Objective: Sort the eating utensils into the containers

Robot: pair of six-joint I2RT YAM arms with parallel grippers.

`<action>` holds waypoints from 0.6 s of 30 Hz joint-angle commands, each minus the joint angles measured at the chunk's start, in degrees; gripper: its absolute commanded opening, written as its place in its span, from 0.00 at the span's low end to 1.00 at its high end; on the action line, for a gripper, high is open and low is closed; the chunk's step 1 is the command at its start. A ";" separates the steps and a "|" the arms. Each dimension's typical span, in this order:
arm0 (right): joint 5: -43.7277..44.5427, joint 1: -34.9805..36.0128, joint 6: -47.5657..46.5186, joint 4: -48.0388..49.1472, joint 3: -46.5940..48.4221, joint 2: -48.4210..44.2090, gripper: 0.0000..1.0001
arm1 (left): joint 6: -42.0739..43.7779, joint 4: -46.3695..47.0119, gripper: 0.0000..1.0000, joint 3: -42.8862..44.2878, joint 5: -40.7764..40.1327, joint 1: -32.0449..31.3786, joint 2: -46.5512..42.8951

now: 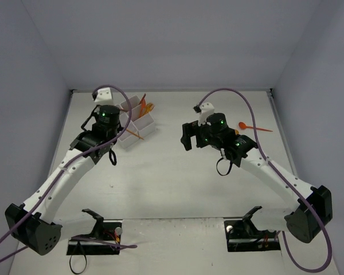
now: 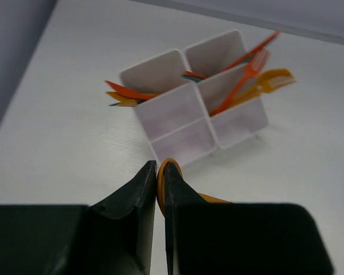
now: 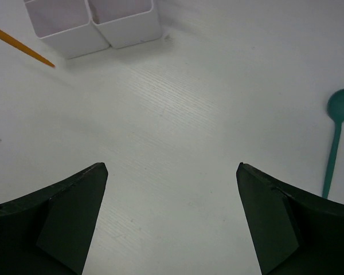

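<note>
Left gripper point(image 2: 159, 175) pinched shut on orange spoon point(image 2: 169, 169), just short of white tray point(image 2: 178, 123). Orange and red utensils point(image 2: 245, 79) stood in tray's far compartments. Right gripper point(image 3: 171, 167) hung wide open above table point(image 3: 178, 103), teal spoon point(image 3: 336, 137) lying nearby.

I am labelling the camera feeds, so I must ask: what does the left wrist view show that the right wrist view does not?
Only the left wrist view: the left end effector shut on an orange utensil, and orange forks in the white compartment tray. Only the right wrist view: the open right end effector and a teal spoon. Both: that tray and the table.
</note>
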 commanded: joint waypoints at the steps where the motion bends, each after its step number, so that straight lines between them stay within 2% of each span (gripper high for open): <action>1: 0.74 -4.73 2.28 1.00 -2.02 -4.32 0.93 | 0.96 6.12 0.00 -1.96 -12.98 4.33 -0.20; 11: 0.61 -6.90 1.83 0.30 -4.83 -6.24 0.93 | -0.48 19.00 0.00 -4.85 -19.08 8.14 7.66; 18: 1.74 -7.44 1.44 -0.41 -5.69 -6.94 0.94 | -4.46 22.80 0.00 -3.71 -18.63 8.20 14.56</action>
